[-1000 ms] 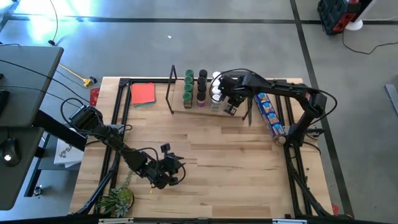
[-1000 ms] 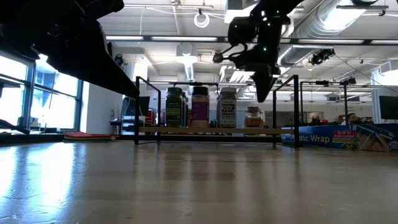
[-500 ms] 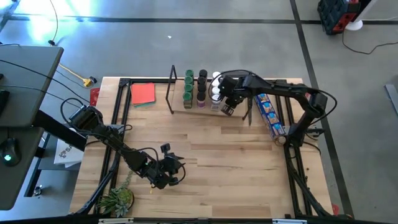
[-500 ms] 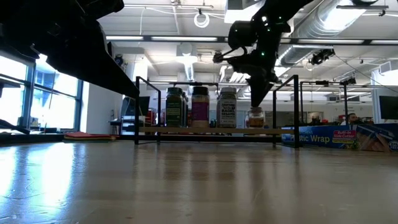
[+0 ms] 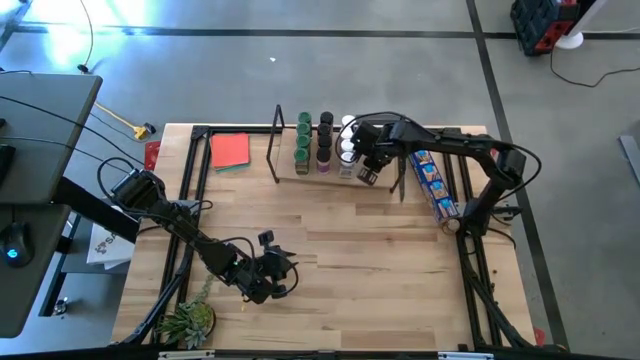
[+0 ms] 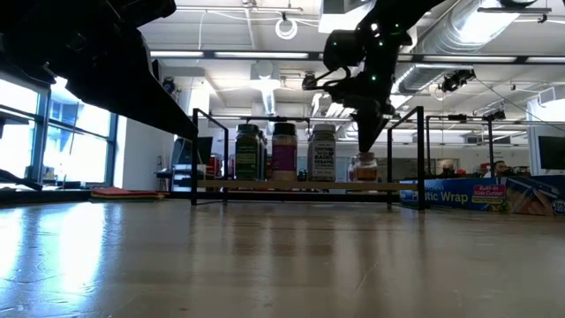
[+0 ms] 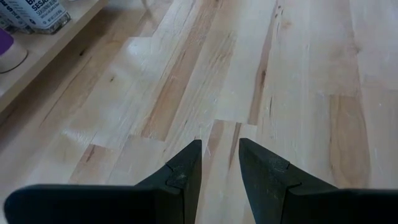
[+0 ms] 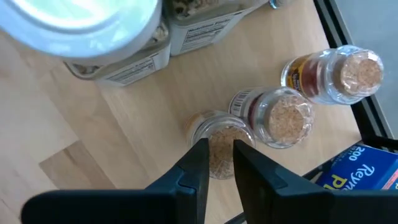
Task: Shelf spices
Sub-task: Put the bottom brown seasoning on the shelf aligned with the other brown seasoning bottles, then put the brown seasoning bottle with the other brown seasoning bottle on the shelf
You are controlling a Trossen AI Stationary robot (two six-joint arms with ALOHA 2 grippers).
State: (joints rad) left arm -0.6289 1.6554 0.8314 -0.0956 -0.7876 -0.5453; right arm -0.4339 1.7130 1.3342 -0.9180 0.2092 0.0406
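The shelf (image 5: 335,172) is a light-wood board at the table's far side. It bears rows of jars with green (image 5: 303,140), black (image 5: 325,140) and white (image 5: 347,140) lids. My right gripper (image 5: 366,172) hangs over the shelf's right part, fingers pointing down and all but shut. It stands right above a small cork-topped jar (image 8: 217,155), which also shows in the low view (image 6: 362,168). Two more cork-topped jars (image 8: 283,118) (image 8: 348,71) stand beside it on the board. My left gripper (image 5: 280,272) waits near the table's front left with only a narrow gap, and is empty (image 7: 221,142). My right gripper's fingertips (image 8: 202,152) stand over the cork top (image 8: 219,142) of the small jar, coming from above. The gap between them is narrower than the jar. I cannot tell whether they touch it. The jar stands upright on the shelf board.
A long blue packet (image 5: 432,185) lies right of the shelf, and a red flat square (image 5: 230,150) left of it. A small green plant (image 5: 188,322) sits at the front left corner. Black metal uprights (image 6: 422,155) frame the shelf's ends. Bare wood lies in the table's middle (image 5: 380,250).
My right gripper has gone down toward the small cork-topped jar on the shelf and a little toward the table's left. The jar has stayed where it was.
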